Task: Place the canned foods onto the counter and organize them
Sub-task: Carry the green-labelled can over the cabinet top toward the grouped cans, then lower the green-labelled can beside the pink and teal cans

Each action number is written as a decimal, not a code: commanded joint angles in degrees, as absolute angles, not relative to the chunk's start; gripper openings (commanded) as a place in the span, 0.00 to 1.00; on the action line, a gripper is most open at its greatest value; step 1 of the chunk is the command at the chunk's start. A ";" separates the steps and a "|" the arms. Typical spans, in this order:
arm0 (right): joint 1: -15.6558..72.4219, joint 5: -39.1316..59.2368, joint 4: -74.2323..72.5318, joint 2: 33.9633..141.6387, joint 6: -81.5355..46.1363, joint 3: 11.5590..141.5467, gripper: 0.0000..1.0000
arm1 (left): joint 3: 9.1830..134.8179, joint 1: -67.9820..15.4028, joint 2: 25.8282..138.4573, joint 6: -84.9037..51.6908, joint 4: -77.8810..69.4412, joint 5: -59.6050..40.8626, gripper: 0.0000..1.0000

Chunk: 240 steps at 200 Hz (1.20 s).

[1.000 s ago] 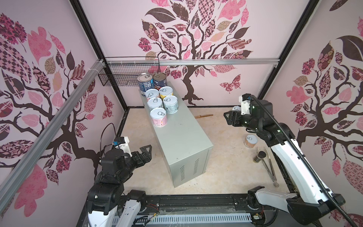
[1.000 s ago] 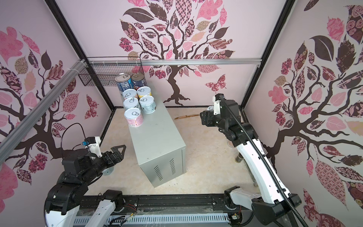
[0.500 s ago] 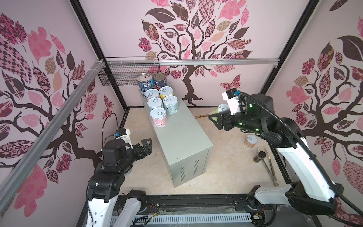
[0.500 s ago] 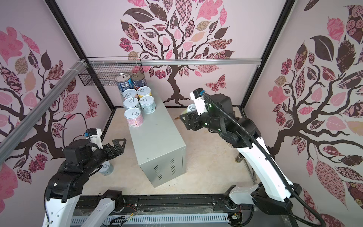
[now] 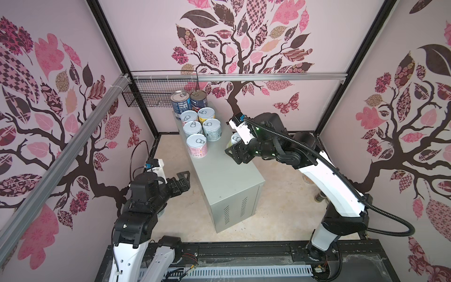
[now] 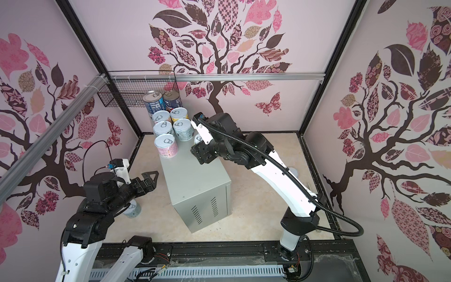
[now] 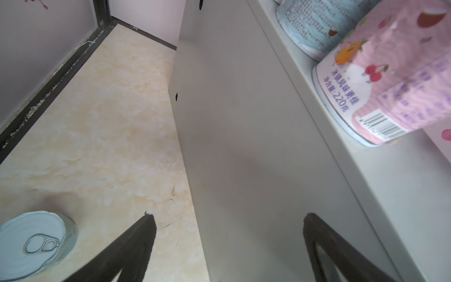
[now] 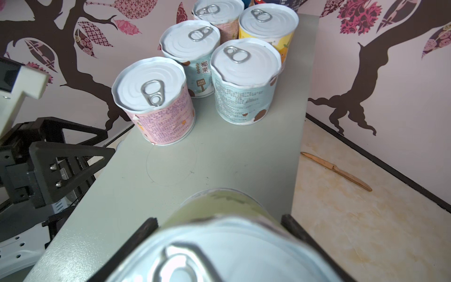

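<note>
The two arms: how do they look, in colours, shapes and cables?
Both have white shells and black joints. The left hand and right hand are black; the left one's fingers are hollow triangles. Each wrist bears a white camera block. A black ribbed hose runs along the right arm; a thin black cable loops by the left arm.

The right hand [image 5: 231, 147] holds a pale can [image 5: 235, 139] above the tabletop [image 5: 227, 175]; seven cans [image 5: 211, 129] stand at its far end; the left hand [image 5: 184, 180] is open beside it.
</note>
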<state>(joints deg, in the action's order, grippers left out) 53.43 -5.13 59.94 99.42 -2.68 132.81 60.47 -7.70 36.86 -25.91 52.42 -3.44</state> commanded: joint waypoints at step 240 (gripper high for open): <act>51.88 -8.35 60.07 121.98 1.58 149.99 0.88 | 49.61 -9.56 37.35 -24.55 44.99 -4.66 0.98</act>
<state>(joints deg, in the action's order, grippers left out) 52.62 -8.12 59.22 119.00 0.91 148.14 50.87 -9.17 37.60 -25.41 46.26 -4.75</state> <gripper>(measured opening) 0.868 0.981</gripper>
